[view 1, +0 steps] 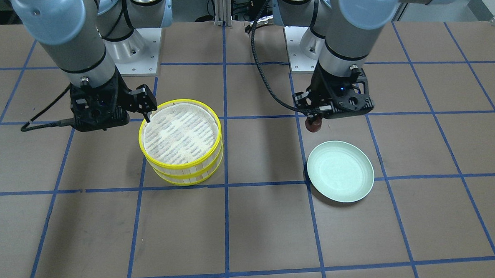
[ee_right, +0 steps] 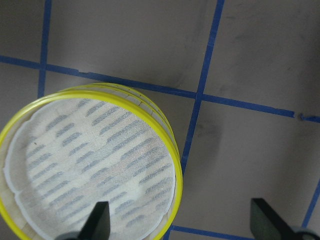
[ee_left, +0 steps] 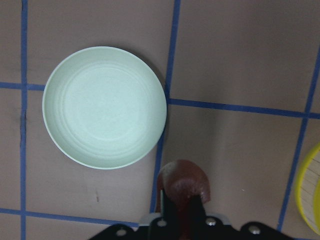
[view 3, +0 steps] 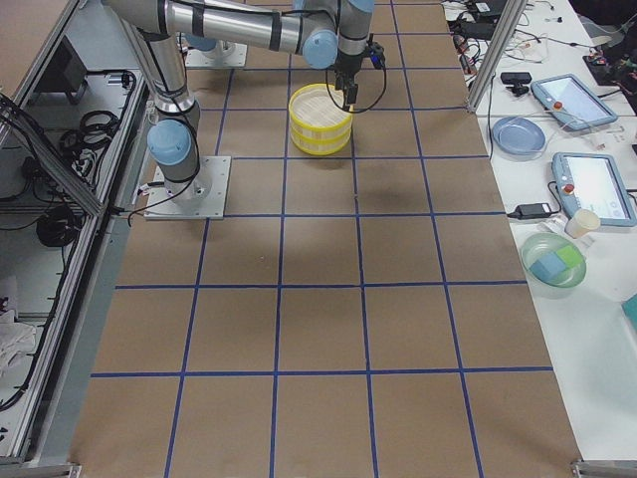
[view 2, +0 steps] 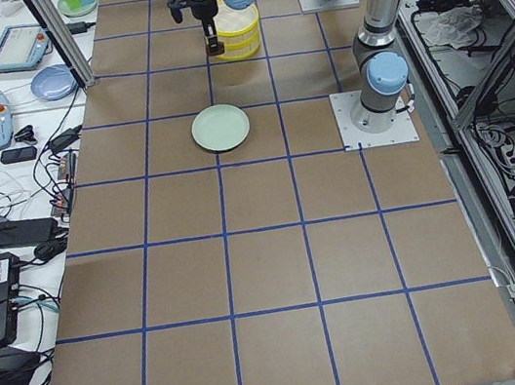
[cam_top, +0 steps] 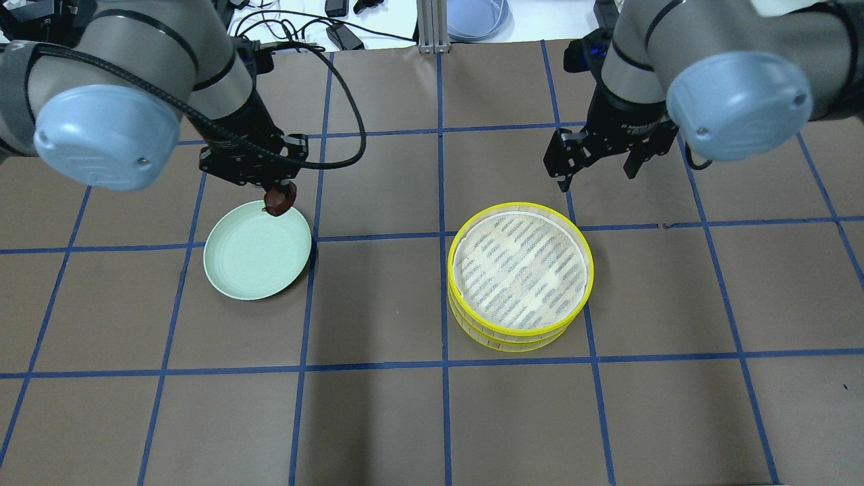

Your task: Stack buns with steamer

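Observation:
The steamer (cam_top: pixel 520 277) is two yellow-rimmed bamboo trays stacked on each other; the top tray shows only its white liner (view 1: pixel 181 139). My left gripper (cam_top: pixel 279 194) is shut on the dark reddish-brown bun (cam_top: pixel 279 200) and holds it above the table by the far rim of the pale green plate (cam_top: pixel 258 253). The left wrist view shows the bun (ee_left: pixel 184 181) between the fingers, beside the empty plate (ee_left: pixel 104 107). My right gripper (cam_top: pixel 598 177) is open and empty, above the steamer's right rim (ee_right: pixel 90 165). The cream-white bun is not in view.
Brown table with a blue tape grid (cam_top: pixel 439 236). The arm bases (view 1: pixel 135 48) stand at the robot's side. Cables and devices lie beyond the far table edge (cam_top: pixel 337 27). The side benches hold tablets and bowls (view 3: pixel 555 261).

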